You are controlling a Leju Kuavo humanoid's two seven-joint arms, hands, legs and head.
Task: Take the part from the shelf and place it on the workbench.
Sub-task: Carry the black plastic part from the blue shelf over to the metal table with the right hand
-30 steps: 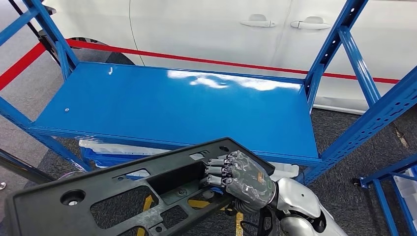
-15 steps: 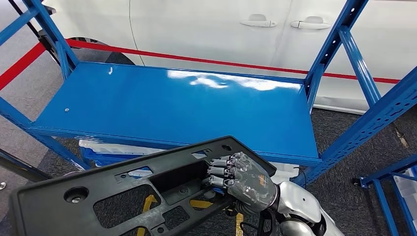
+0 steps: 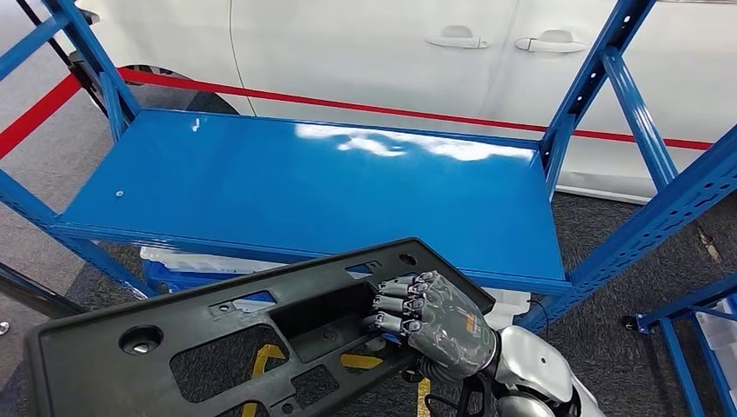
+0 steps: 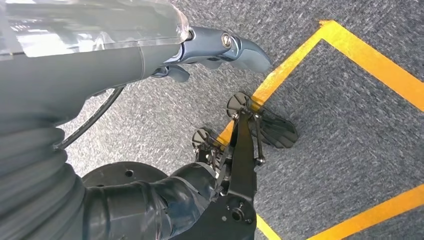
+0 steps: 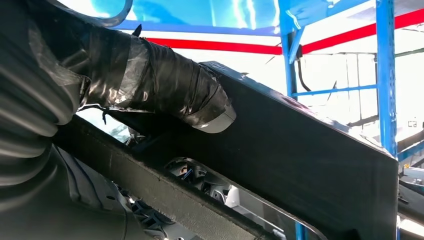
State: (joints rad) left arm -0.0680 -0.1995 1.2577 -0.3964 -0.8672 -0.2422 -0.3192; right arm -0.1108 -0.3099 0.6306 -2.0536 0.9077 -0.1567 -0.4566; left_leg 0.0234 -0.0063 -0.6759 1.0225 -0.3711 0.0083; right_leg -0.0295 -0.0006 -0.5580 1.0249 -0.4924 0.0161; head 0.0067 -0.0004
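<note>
The blue shelf [image 3: 304, 187] spreads wide ahead of the robot, its deck bare and glossy, with slanted uprights at either end and a white car [image 3: 365, 52] close behind it. The part [image 3: 217, 347], a long black moulded panel pierced with cut-outs and round holes, is already off that deck and hangs in front of it, low and near the robot's body, tilted with its free end lower. It looks like rigid plastic, fairly light for its length but liable to swing, since the right hand [image 3: 434, 321] grips it near one end only, fingers [image 3: 395, 304] hooked into a rectangular opening and the thumb [image 5: 200, 107] pressed on the rim. A hold nearer the middle would probably steady it. The shelf's right upright [image 3: 647, 221] stands closest to any turn. The left hand [image 4: 220, 47] hangs over grey carpet and yellow floor tape [image 4: 370, 65], holding nothing; how wide its fingers are cannot be told.
</note>
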